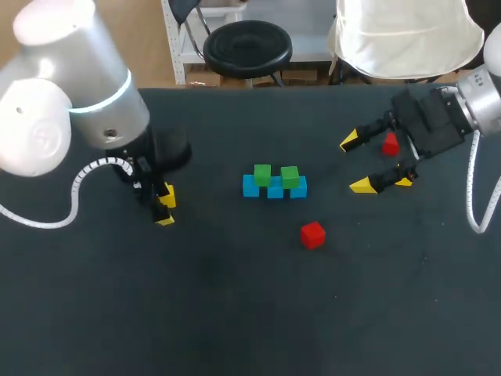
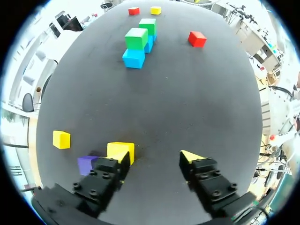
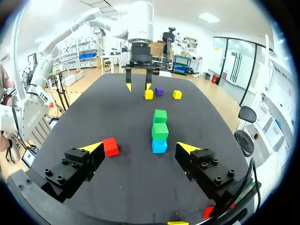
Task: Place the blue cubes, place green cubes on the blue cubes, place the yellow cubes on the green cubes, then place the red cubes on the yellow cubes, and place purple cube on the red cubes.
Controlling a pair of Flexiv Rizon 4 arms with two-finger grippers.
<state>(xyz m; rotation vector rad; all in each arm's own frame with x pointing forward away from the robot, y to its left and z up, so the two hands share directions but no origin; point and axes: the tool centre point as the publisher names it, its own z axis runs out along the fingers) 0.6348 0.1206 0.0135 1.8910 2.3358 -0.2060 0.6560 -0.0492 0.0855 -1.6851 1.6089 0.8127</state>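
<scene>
Left tool [image 2: 157,157] and right tool [image 3: 139,147] wide, empty; blue cubes [image 1: 274,189] in a row, long axis tool-to-tool, green cubes [image 1: 263,174] atop.

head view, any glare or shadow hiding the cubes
Head view: the left arm has a pale shell that catches bright light, but the blue cubes, green cubes and red cube are evenly lit, with only faint shadows. Left wrist view: the purple cube is partly hidden behind the left pincer, not by shadow.
</scene>
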